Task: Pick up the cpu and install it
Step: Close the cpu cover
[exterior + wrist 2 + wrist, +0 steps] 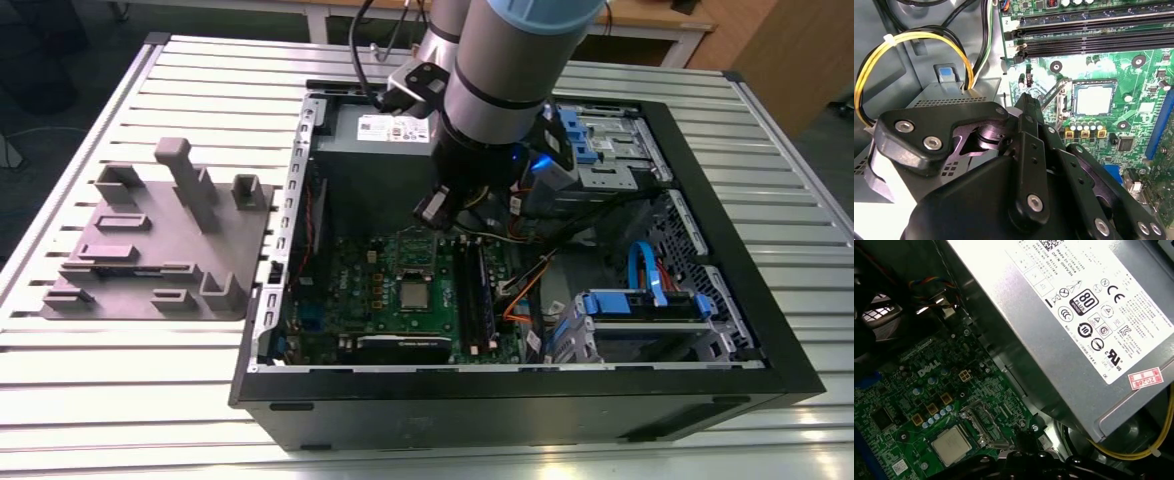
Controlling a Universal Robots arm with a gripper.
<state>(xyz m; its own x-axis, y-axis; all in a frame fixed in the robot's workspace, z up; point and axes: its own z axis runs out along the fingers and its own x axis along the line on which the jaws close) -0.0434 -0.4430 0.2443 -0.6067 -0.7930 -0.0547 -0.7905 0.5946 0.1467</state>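
1. The arm (501, 70) is a thick grey-silver tube, banded by a black ring partway down, then a darker black section below it
2. A small blue light glows on the dark wrist part (514, 160), above the jaws
3. A silver-and-black block (416, 88) is bolted to the side of the arm, with black cables looping up from it
4. The gripper (1024, 150) in the second wrist view is matte black, built of flat linkage bars with rounded ends
5. Silver socket-head screws (1035, 202) dot the links behind the jaws, singly and in pairs
6. A rounded black plate (929, 132) beside the jaws carries two more such screws
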